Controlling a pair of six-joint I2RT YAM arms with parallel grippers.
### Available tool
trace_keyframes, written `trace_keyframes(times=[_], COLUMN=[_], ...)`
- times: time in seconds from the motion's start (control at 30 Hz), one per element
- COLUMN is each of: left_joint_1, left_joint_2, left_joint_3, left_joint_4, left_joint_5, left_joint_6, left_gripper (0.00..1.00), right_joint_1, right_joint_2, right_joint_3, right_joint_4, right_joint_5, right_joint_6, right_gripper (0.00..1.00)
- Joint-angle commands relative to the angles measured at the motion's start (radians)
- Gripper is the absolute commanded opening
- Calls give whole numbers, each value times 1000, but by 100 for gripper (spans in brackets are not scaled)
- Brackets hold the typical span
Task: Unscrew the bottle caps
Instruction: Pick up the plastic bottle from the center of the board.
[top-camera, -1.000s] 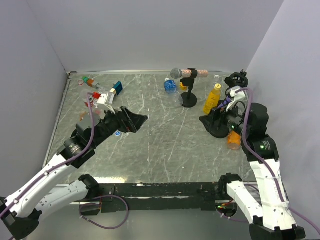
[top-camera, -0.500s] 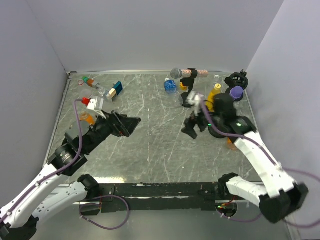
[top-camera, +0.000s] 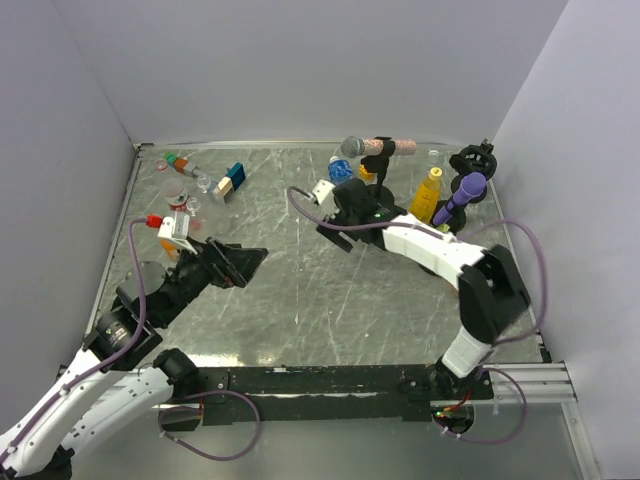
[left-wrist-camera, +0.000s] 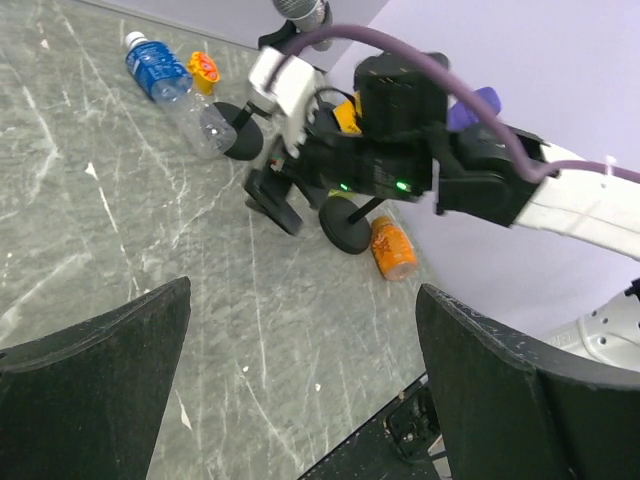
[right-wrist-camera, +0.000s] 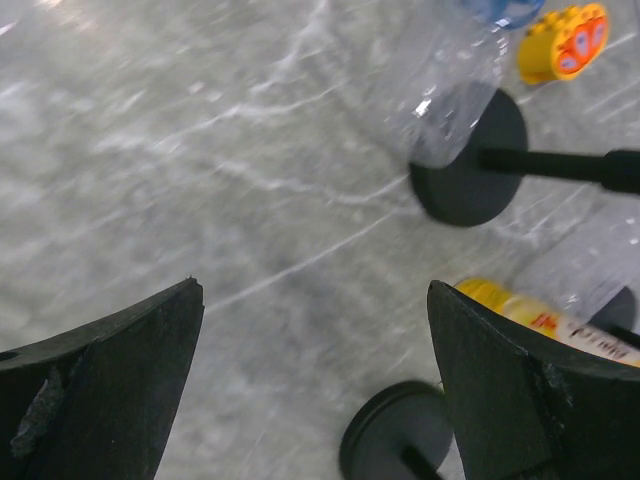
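Note:
A clear bottle with a blue label (top-camera: 342, 172) lies at the back middle; the left wrist view shows it (left-wrist-camera: 160, 72) with its white cap (left-wrist-camera: 135, 40) on. A yellow bottle (top-camera: 427, 195) stands to the right. An orange bottle (left-wrist-camera: 392, 248) lies on its side by a black stand base. My right gripper (top-camera: 343, 232) hovers open just in front of the clear bottle (right-wrist-camera: 450, 90), nothing between its fingers (right-wrist-camera: 315, 300). My left gripper (top-camera: 238, 265) is open over the table's left middle, holding nothing (left-wrist-camera: 305, 330).
A silver microphone (top-camera: 352, 147) and a purple one (top-camera: 465, 192) sit on black stands with round bases (right-wrist-camera: 470, 170). A yellow toy block (right-wrist-camera: 565, 40) lies beside the clear bottle. Coloured blocks (top-camera: 232, 180) and small items crowd the back left corner. Walls close three sides.
My right arm has swung from the right side across to the back middle, beside the blue-labelled bottle. My left gripper has drawn back toward the near left. Both stay open.

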Motion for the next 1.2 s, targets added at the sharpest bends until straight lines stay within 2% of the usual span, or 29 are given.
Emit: trace_keyframes(times=[0.0, 0.17, 0.3, 0.53, 0.83, 1.17], left_joint_1=[-3, -2, -3, -2, -3, -3], left_joint_2=[-8, -9, -2, 7, -5, -16], left_joint_3=[12, 10, 12, 7, 3, 0], left_joint_4=[-32, -42, -45, -42, -55, -65], left_joint_5=[-32, -46, -54, -54, -55, -45], left_joint_6=[0, 12, 26, 39, 47, 43], left_gripper=[97, 97, 97, 97, 96, 97], right_joint_1=[6, 6, 0, -21, -70, -81], right_joint_2=[117, 261, 361, 480, 580, 588], right_joint_3=[118, 184, 253, 359, 458, 461], right_joint_4=[138, 220, 213, 207, 170, 20], right_joint_5=[167, 242, 264, 288, 305, 161], right_joint_6=[-36, -98, -107, -112, -119, -58], right_gripper=[99, 98, 94, 90, 80, 46])
